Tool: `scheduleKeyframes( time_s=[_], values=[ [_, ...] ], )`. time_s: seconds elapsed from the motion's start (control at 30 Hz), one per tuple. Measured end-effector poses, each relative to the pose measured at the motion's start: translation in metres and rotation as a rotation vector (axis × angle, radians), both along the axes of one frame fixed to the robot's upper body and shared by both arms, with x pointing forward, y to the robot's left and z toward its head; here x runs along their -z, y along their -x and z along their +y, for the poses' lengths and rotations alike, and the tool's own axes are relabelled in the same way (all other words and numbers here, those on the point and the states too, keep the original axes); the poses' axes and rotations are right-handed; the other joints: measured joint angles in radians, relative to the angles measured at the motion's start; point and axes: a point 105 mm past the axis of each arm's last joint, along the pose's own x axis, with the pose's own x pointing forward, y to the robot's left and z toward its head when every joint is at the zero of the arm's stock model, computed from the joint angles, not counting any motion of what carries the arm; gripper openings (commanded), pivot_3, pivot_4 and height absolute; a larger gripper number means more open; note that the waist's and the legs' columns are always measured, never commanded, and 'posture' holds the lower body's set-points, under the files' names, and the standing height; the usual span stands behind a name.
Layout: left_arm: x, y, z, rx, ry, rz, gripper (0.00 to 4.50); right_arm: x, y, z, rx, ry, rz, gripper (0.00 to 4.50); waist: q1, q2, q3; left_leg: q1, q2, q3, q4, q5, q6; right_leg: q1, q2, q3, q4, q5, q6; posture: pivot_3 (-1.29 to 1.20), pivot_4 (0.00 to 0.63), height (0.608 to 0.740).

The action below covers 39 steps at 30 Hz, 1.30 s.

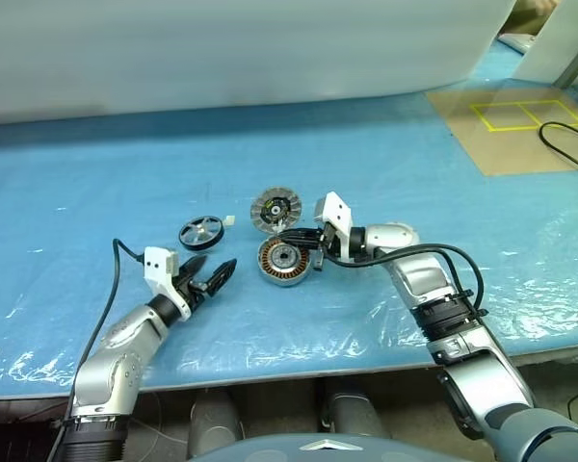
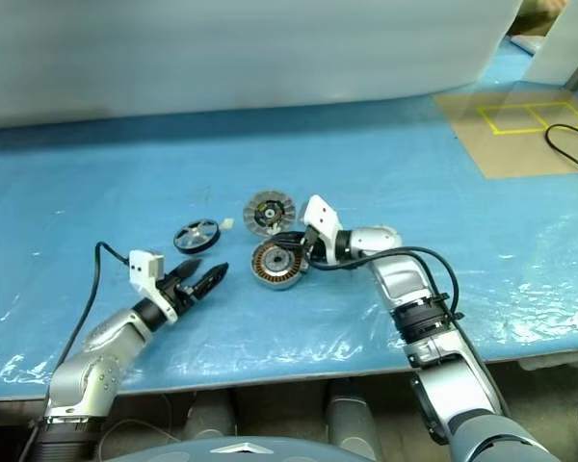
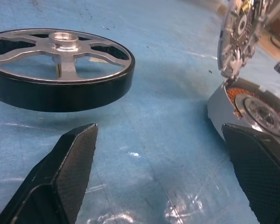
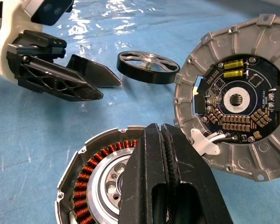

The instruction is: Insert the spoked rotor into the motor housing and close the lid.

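Note:
The spoked rotor (image 1: pixel 200 232), a dark-rimmed wheel with silver spokes, lies flat on the blue sheet. To its right sits the motor housing (image 1: pixel 285 262), its copper windings showing. The lid (image 1: pixel 275 210) stands tilted on edge at the housing's far rim, with its circuit-board face (image 4: pixel 233 100) turned towards the right wrist camera. My left gripper (image 1: pixel 215 265) is open, low over the sheet just in front of the rotor (image 3: pixel 60 70) and left of the housing (image 3: pixel 252 112). My right gripper (image 4: pixel 161 133) is shut, and its fingers lie over the housing (image 4: pixel 91 186).
A small white piece (image 1: pixel 229 220) lies between rotor and lid. Brown cardboard with yellow tape squares (image 1: pixel 520 125) and a black cable (image 1: pixel 568 149) are at the back right. A pale wall (image 1: pixel 241 48) runs along the back. The table's front edge (image 1: pixel 289 371) is near.

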Motion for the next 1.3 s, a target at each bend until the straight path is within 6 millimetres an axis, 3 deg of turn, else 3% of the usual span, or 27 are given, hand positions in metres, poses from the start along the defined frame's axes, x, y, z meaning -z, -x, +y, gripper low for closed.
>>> scheduleKeyframes(
  time_s=[0.8, 0.9, 1.07, 1.17, 1.3],
  values=[
    [-0.01, -0.009, 0.015, -0.172, 0.472, 0.18, 4.5, 0.008, 0.003, -0.005, 0.002, 0.012, 0.017, 0.02, 0.0, 0.0, 0.0, 0.0, 0.0, 0.0, 0.001, 0.0, 0.0, 0.0, 0.0, 0.0, 0.0, 0.0, 0.0, 0.0, 0.15, 0.74],
    [-0.009, 0.0, 0.019, -0.187, 0.505, 0.214, 4.5, 0.008, 0.003, -0.006, 0.003, 0.016, 0.01, 0.02, -0.002, -0.001, 0.0, -0.001, 0.0, 0.0, 0.001, 0.0, 0.0, 0.0, 0.0, -0.001, -0.001, 0.0, 0.0, 0.0, 0.15, 0.74],
    [-0.011, 0.028, 0.04, -0.146, 0.349, 0.255, 4.5, 0.008, 0.002, -0.01, 0.012, 0.032, -0.007, 0.02, -0.002, -0.001, 0.0, -0.001, 0.001, 0.0, -0.001, 0.0, 0.0, 0.0, 0.001, -0.003, -0.002, 0.0, 0.0, 0.0, 0.15, 0.74],
    [-0.031, 0.03, 0.06, -0.095, 0.21, 0.232, 4.5, 0.009, 0.002, -0.01, 0.011, 0.039, -0.016, 0.02, 0.002, -0.003, 0.002, 0.0, 0.001, -0.001, 0.0, 0.0, 0.0, 0.0, 0.0, -0.005, -0.001, 0.0, 0.0, 0.0, 0.15, 0.74],
    [-0.083, 0.013, 0.064, 0.035, 0.076, 0.092, 4.5, 0.011, 0.004, -0.006, -0.003, 0.041, -0.013, 0.02, 0.009, -0.005, 0.003, 0.002, 0.0, -0.002, 0.003, 0.0, 0.001, 0.001, -0.001, -0.007, 0.0, 0.0, 0.0, 0.0, 0.15, 0.74]
  ],
)
